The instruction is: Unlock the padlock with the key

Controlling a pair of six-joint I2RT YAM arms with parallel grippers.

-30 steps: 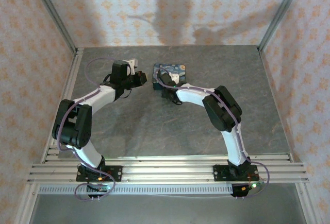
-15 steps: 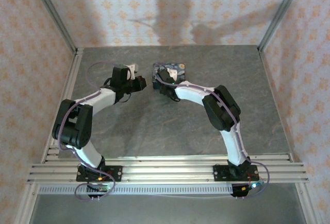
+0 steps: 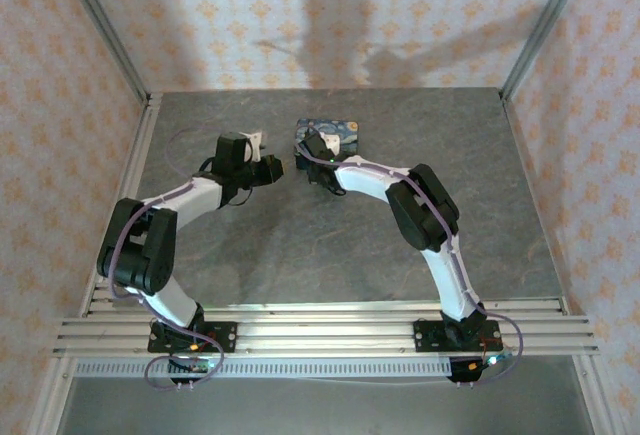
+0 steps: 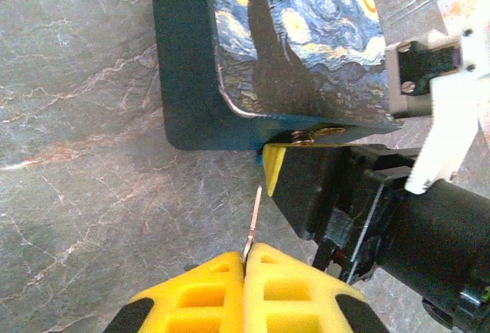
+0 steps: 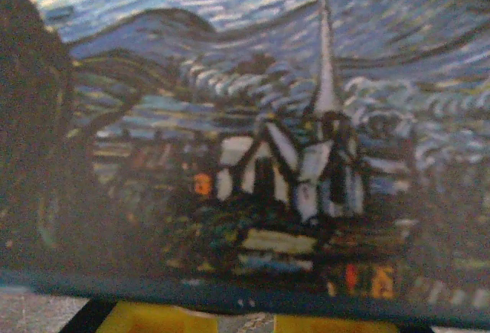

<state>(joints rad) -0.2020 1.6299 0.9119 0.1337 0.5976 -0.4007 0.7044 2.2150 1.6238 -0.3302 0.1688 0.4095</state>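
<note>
My left pincer is pinched tight on one end of the thin pale silver metal key. Its blade sticks out toward the lower edge of the blue swirl-painted rectangular box. So light, stiff and slick a sliver could twist between my yellow pads, so I judge its flat head the place to grip. The small dark padlock I cannot make out. I guess it sits by the brass fitting, behind my right pincer, which is slightly open, though whether it is moving I cannot tell.

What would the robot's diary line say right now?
left gripper: shut on key, tip aimed at box | right gripper: at box's front edge beside gold clasp
</note>
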